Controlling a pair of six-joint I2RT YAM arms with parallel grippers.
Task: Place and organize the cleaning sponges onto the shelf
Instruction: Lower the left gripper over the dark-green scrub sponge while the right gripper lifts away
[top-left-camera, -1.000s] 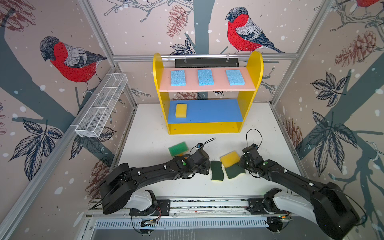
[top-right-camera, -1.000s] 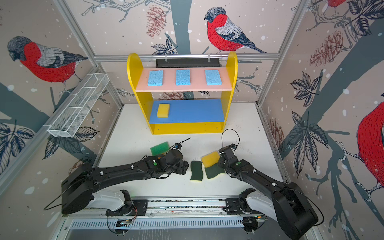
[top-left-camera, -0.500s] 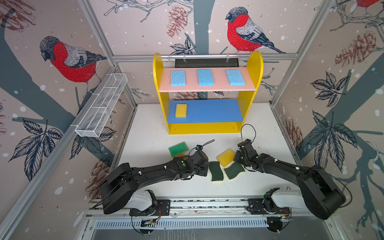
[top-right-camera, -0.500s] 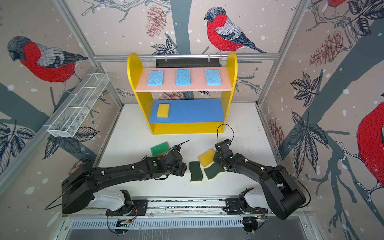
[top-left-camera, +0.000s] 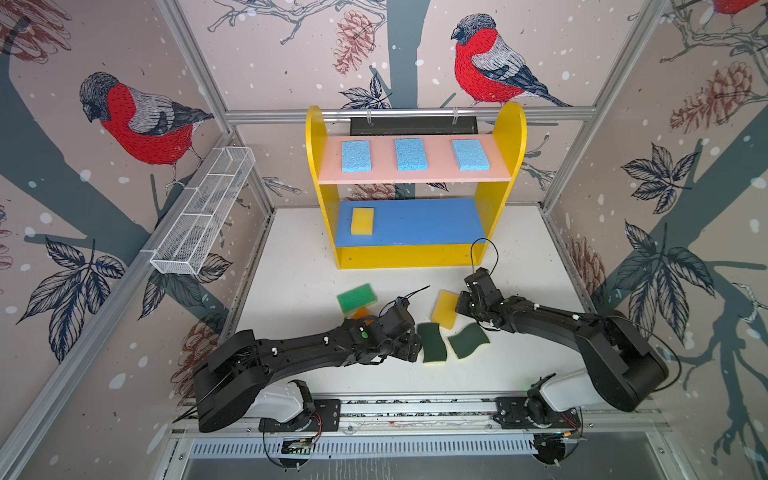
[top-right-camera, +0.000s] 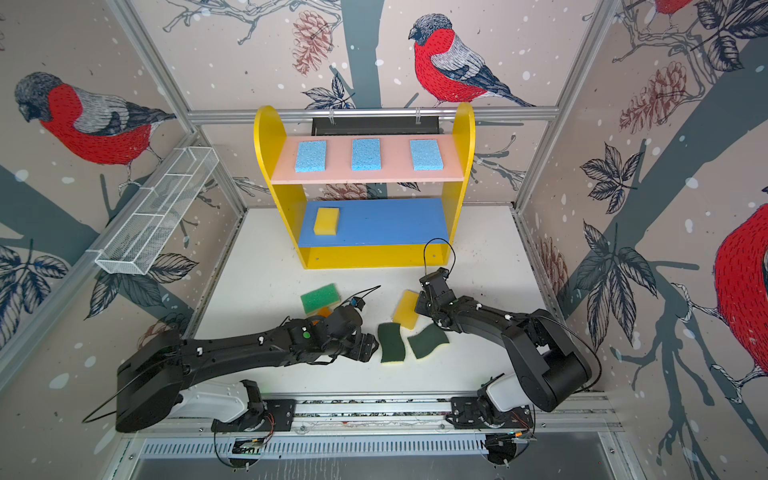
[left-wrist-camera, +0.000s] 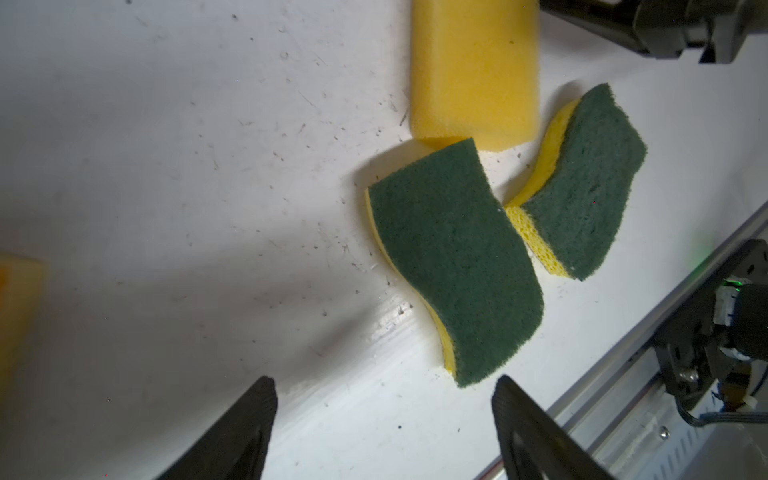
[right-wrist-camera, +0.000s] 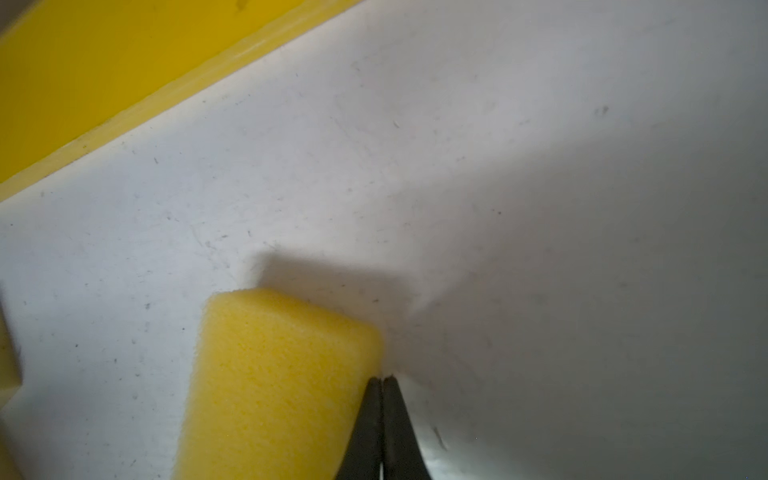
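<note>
1. Shelf (top-left-camera: 411, 257) held three blue sponges (top-left-camera: 410, 154) on the pink board and one yellow block (top-left-camera: 362, 221) on the blue board.
2. On the table (top-left-camera: 291, 291) lay a yellow sponge (top-left-camera: 444, 309), two scourers (top-left-camera: 468, 341) and a green sponge (top-left-camera: 356, 297).
3. Right gripper (right-wrist-camera: 381, 379) was closed and empty, tips against the yellow sponge's edge.
4. Left gripper (left-wrist-camera: 382, 384) was wide open and empty, just short of the nearer scourer (left-wrist-camera: 453, 266).

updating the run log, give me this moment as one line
left gripper open, facing nearer scourer | right gripper shut, tips beside loose yellow block | shelf: three blue sponges top, one yellow sponge middle
</note>
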